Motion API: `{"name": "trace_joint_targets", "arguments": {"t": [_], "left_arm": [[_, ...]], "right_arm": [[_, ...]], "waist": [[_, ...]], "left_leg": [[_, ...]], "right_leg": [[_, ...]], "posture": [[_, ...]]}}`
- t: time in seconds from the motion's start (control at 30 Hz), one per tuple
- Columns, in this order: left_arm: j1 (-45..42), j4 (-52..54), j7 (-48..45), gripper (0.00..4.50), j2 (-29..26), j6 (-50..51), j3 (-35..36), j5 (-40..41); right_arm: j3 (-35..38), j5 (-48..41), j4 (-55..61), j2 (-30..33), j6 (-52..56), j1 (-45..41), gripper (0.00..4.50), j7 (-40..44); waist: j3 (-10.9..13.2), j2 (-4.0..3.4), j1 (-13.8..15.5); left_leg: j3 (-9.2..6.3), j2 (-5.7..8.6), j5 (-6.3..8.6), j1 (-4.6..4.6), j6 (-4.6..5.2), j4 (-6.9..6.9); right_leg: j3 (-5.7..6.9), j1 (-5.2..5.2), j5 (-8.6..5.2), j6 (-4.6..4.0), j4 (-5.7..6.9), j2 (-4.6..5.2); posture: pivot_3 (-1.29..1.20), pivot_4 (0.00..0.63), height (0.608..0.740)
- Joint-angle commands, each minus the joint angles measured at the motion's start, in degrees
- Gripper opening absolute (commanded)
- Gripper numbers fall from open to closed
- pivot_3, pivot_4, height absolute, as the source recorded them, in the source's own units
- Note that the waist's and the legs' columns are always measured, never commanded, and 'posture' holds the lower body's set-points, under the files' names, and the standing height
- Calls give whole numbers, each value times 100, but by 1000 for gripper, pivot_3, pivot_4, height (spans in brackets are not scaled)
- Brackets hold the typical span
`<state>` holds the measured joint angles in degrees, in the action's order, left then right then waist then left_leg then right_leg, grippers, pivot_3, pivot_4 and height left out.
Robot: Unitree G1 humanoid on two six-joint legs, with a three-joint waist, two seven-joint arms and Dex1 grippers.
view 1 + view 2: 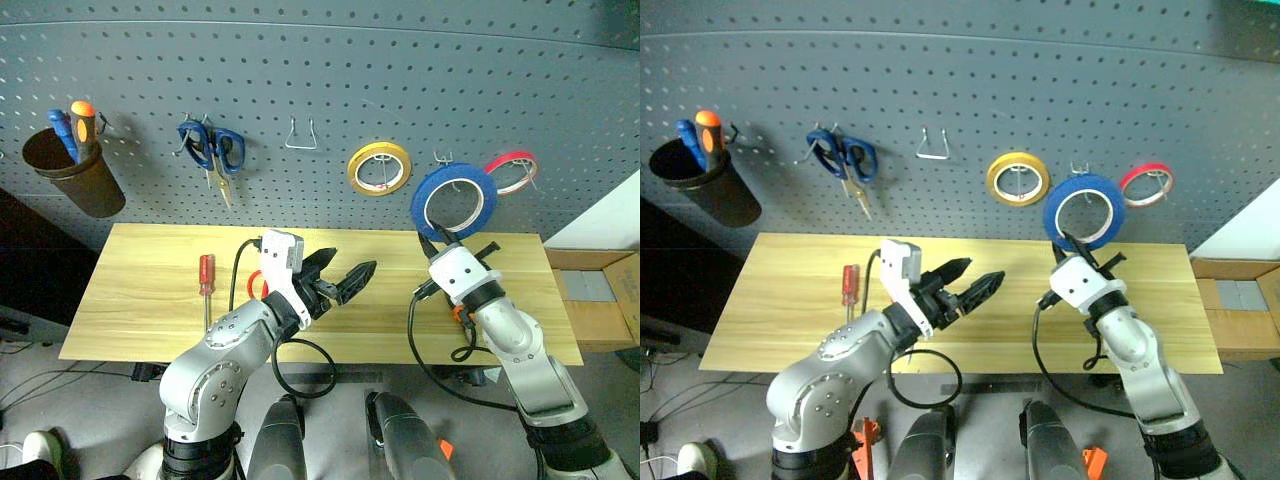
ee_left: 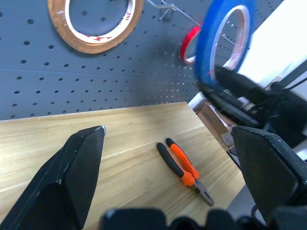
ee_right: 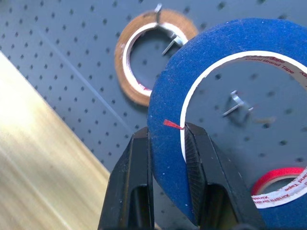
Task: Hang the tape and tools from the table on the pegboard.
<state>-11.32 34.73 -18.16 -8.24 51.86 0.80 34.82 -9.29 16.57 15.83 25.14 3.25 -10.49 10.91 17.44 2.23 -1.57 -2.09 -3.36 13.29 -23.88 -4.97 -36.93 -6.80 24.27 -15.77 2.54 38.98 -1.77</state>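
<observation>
Tape [image 3: 211,52] sat pinched in the right gripper [image 3: 167,143], left gripper [image 1: 342,276] gaped empty; misjudged aim past the bare hook [image 3: 236,106] risked dropping it

Left claw [image 2: 168,187] gaping wide over the counter [image 2: 120,139], orange pliers [image 2: 184,170] lying beyond its fingers, blue tape [image 2: 225,38] pinched upright near the pegboard [image 2: 72,76].

Blue tape [image 1: 454,198], yellow roll [image 1: 379,168], red roll [image 1: 512,171], hole-dotted dark grey pegboard [image 1: 330,80].
</observation>
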Motion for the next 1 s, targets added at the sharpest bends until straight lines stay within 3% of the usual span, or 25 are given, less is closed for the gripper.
{"name": "trace_joint_targets", "arguments": {"t": [0.03, 0.23, 0.43, 0.67, 0.87, 1.0], "left_arm": [[9, -4, -32, 4500, -67, -207, -33, 18], [-241, -245, -21, 4500, -129, -340, -70, 8], [-285, -277, 50, 4500, -85, -396, -170, 11], [108, -305, -52, 4500, -204, -626, -510, -185], [928, -471, -523, 4500, -768, -1345, -1260, -832], [1031, -614, -924, 4500, -1228, -1846, -1744, -1356]], "right_arm": [[198, -217, -260, 28, -155, -261, 357, 210], [252, -575, -1014, 23, 71, -782, 357, 784], [316, -668, -1139, -9, 156, -851, 2222, 885], [377, -837, -383, -62, 587, 9, 4486, 988], [393, -1038, 354, -138, 2329, 1087, 4486, 1198], [875, -1531, 324, -597, 4150, 767, 4486, 1038]], "waist": [[0, 0, -5], [-3, -2, -4], [-3, -2, 7], [-4, -3, 11], [-5, -13, 1], [4, -27, -33]], "left_leg": [[-1, 0, 0, 0, 1, -1], [-11, 0, -1, 5, 2, -6], [-21, 1, 0, 2, 1, -4], [-26, 1, 0, 1, 1, -3], [-26, 3, 1, 3, 2, -3], [-21, 2, -1, 10, 4, -5]], "right_leg": [[1, 0, 0, 0, 0, 0], [10, -10, 4, -5, 6, 0], [22, -13, 5, -6, 5, 4], [26, -14, 5, -7, 5, 5], [24, -14, 4, -6, 6, 8], [13, -13, -1, 3, 7, 1]], "posture": [[50, 243, 740], [54, 247, 740], [51, 253, 740], [38, 269, 740], [21, 298, 740], [17, 313, 740]]}}
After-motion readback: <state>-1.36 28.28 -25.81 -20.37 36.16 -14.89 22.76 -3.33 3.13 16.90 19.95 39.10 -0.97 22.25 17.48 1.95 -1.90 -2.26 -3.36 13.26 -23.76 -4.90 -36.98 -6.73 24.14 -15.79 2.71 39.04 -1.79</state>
